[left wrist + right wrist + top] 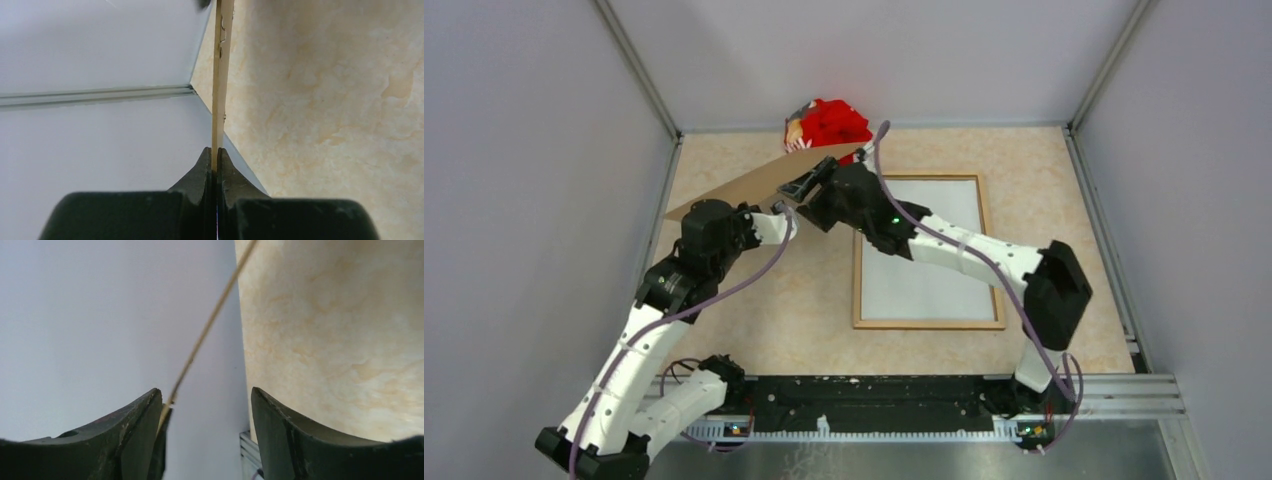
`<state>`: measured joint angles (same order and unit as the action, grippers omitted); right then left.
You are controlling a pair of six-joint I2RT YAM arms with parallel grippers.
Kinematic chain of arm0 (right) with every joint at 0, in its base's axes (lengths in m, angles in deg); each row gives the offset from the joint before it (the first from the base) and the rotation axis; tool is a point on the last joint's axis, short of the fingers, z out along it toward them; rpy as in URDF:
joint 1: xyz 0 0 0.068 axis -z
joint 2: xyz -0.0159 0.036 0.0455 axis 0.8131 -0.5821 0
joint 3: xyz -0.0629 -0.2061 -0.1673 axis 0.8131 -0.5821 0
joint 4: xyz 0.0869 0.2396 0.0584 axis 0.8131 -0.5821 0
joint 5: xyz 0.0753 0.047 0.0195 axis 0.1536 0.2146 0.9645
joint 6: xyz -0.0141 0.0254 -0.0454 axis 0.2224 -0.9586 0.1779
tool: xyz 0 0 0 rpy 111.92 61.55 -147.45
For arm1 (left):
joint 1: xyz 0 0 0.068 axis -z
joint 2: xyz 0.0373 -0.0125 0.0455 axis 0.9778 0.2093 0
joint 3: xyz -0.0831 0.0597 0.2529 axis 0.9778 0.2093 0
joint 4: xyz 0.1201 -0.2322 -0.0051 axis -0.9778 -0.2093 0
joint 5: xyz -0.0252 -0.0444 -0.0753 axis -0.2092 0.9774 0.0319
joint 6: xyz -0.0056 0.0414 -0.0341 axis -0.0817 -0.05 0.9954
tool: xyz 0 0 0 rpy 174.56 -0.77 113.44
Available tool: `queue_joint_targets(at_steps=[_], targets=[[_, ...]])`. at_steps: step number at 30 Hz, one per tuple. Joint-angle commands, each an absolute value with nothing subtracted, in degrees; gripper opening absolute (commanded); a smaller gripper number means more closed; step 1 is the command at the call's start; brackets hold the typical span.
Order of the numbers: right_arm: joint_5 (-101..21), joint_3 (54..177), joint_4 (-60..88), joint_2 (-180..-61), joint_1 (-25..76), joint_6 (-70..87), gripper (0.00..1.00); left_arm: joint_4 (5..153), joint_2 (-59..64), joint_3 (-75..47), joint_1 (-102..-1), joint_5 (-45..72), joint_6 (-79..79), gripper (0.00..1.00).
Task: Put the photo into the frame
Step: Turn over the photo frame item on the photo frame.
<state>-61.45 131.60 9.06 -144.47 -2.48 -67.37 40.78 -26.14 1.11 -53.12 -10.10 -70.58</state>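
Nearest the overhead camera, at 6 o'clock, the two arm bases were seen bolted to a black rail (874, 405) along the near edge of the counter (794, 310). The left gripper (780, 208) was stretched toward 11 o'clock and was seen fully closed. In its wrist view the fingers (200, 170) were pressed onto the thin edge of a brown backing board (221, 75), which was carried edge-on above the counter. From above, this board was seen as a long tilted panel, running from 9 o'clock up to 2 o'clock of the left gripper.

The right gripper (809, 182) was placed just beside the left one, on the same board. Its jaws were spread apart — the board's edge was laid against one finger (145, 415) while the other was kept clear of it, so nothing was clamped there.

The frame (929, 324) was laid flat on the counter at about 3 o'clock of its centre, partly crossed by the right forearm. The photo (924, 295) was seen inside the frame, white reverse up and filling the opening; its printed side could not be seen.

At 12 o'clock, against the far wall, a red object (834, 122) was partly hidden by the board's upper end; what it was could not be told.
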Motion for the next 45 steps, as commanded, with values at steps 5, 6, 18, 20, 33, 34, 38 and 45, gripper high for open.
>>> queue_joint_targets(at_steps=[5, 6, 18, 20, 33, 34, 38, 45], targets=[[-31.3, 118.0, 18.7, -124.0, 13.8, -39.4, 0.70, 43.5, -24.5, -12.7, -53.0, -7.6, -72.5, 0.00], [-29.3, 120.3, 13.8, -122.8, 14.8, -29.1, 0.70, 42.6, -24.2, -13.8, -53.1, -6.9, -72.7, 0.00], [-31.8, 136.0, -16.8, -113.6, 3.1, 46.2, 0.75, 30.3, -27.4, -19.7, -53.0, 8.8, -79.6, 0.00], [-32.6, 138.0, -21.3, -113.7, -0.5, 50.8, 0.76, 28.1, -27.9, -21.0, -53.0, 11.2, -80.0, 0.00], [-46.5, 147.0, -33.8, -123.9, -12.2, 60.7, 0.70, 23.7, -31.1, -24.0, -53.0, 21.5, -86.2, 0.00], [-48.8, 146.8, -32.8, -124.2, -12.9, 61.3, 0.68, 23.6, -31.5, -23.9, -53.0, 21.7, -86.4, 0.00], [-54.4, 144.7, -28.9, -124.5, -14.5, 63.2, 0.62, 23.0, -31.8, -23.8, -53.1, 21.9, -86.9, 0.00], [-57.8, 140.5, -22.9, -123.6, -15.5, 64.0, 0.46, 23.0, -32.4, -23.2, -53.1, 22.8, -87.4, 0.00]])
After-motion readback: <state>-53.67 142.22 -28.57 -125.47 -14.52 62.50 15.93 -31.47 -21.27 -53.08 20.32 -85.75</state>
